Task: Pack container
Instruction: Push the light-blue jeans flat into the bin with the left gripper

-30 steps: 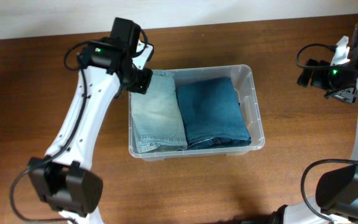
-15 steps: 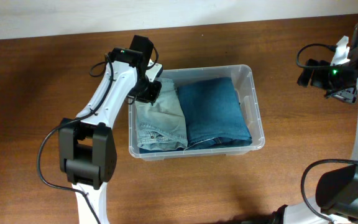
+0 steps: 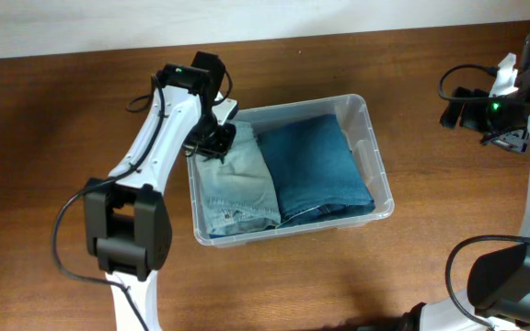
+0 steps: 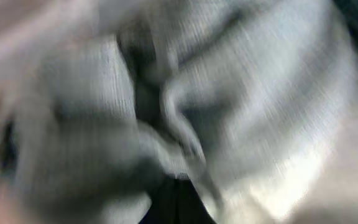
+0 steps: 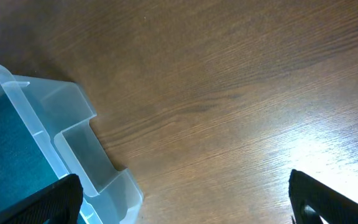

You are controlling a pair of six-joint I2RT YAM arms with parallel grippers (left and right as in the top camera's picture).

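Two folded garments lie side by side in the container (image 3: 382,184), a clear plastic tub at the centre of the overhead frame. It sits on the wooden table (image 3: 53,110), slightly skewed to the frame edges. The pale jeans (image 3: 237,184) fill the left half and the dark jeans (image 3: 318,165) fill the right half. They touch along their inner edges and together cover the floor of the tub.

The left claw (image 3: 217,138) is down at the upper left corner of the tub, on the top end of the pale jeans. The overhead view does not show its jaws. The left wrist view is heavily blurred. Bunched pale fabric fills the frame, and a dark shape at the bottom centre cannot be identified. This claw is closed, but whether it is gripping the fabric cannot be told.

The right claw (image 3: 455,108) is at the upper right of the overhead frame, well apart from the tub and over bare table. Only the right wrist view settles its state. Two dark fingertips (image 5: 55,202) sit at the lower left and lower right corners, spread wide with nothing between them. That view also shows one corner of the tub, with its stepped rim, at the lower left. Behind the wall is a strip of the dark jeans, cut off by the frame edge.
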